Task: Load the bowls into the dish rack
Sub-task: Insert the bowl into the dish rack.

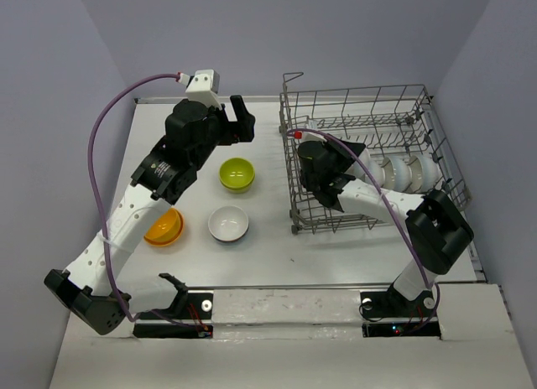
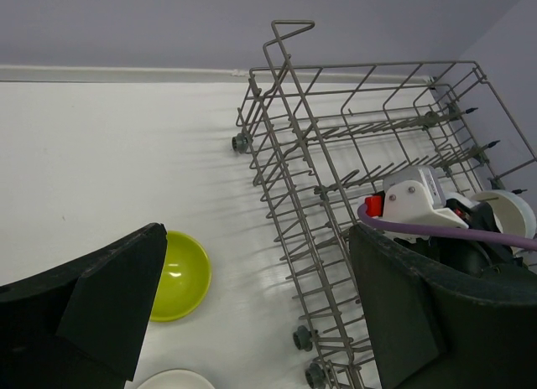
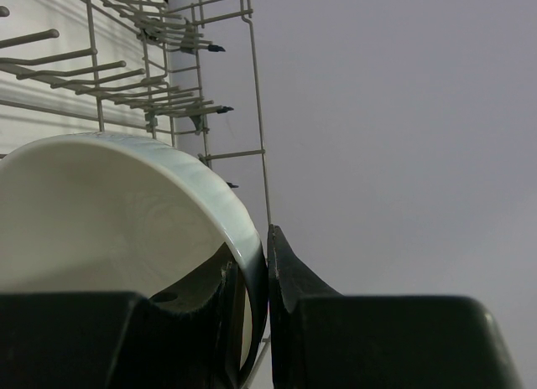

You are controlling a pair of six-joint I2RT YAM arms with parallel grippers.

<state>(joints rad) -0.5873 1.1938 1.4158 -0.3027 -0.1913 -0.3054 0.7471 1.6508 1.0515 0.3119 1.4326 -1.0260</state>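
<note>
**Rim pinch looks sketchy**

Orange bowl, spare white bowl and lime bowl sit on the table, left hand wide open beyond them. In the dish rack, right hand pinches the held bowl by its rim; clipping a tine could twist it loose.

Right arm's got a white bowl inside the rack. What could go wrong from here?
1. The right end effector pinches the white bowl only at its rim, so it may slip or twist on release inside the dish rack.
2. The racked bowls sit close by; the held bowl could knock them.
3. The purple cable arcs over the rack and might snag.
</note>
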